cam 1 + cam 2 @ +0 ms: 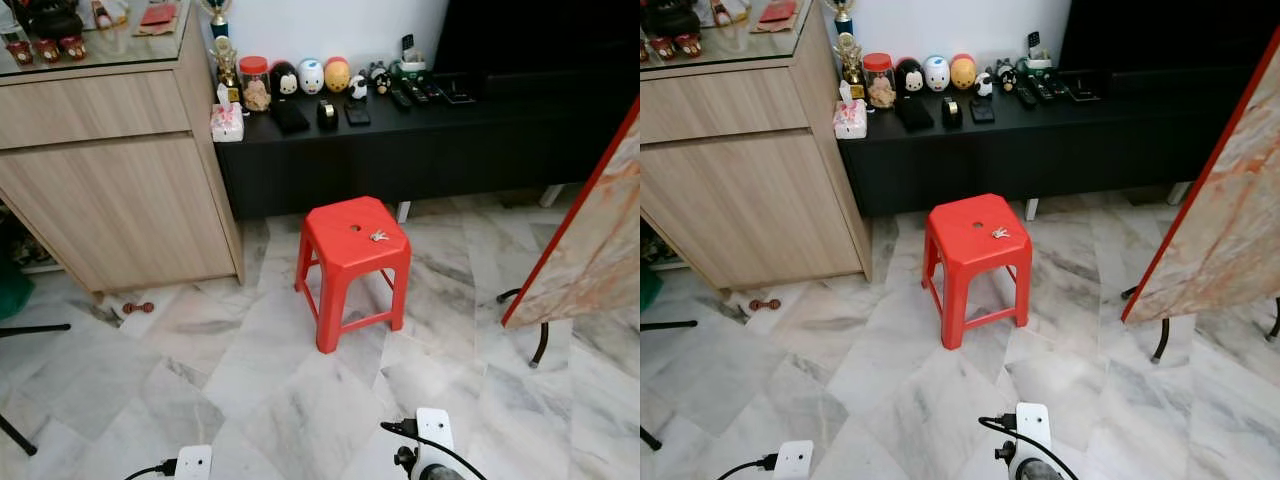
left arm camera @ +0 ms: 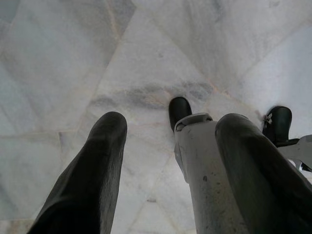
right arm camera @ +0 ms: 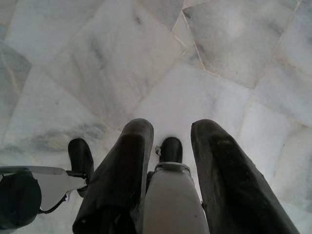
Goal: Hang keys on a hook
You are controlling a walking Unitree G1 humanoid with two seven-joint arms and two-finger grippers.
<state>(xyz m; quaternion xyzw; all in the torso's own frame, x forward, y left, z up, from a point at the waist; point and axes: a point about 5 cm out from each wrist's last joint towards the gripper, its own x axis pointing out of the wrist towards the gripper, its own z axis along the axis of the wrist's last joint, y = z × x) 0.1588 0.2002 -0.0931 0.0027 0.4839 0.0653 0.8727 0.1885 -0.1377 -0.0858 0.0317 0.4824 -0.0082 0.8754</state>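
Keys [image 1: 379, 236] lie near the red stool's [image 1: 340, 245] right edge, ungrasped, so I'm approaching with left gripper [image 2: 170, 165] and right gripper [image 3: 170, 165] both spread empty above marble floor [image 1: 250, 380].

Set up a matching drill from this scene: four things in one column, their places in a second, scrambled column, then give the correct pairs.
Things:
1. keys
2. tissue box
3. small dumbbell
4. red stool

Places:
A. on the floor beside the wooden cabinet
B. on the stool's seat, near its right edge
C. on the marble floor in front of the black bench
D. at the left end of the black bench, next to the cabinet

Pairs: 1-B, 2-D, 3-A, 4-C
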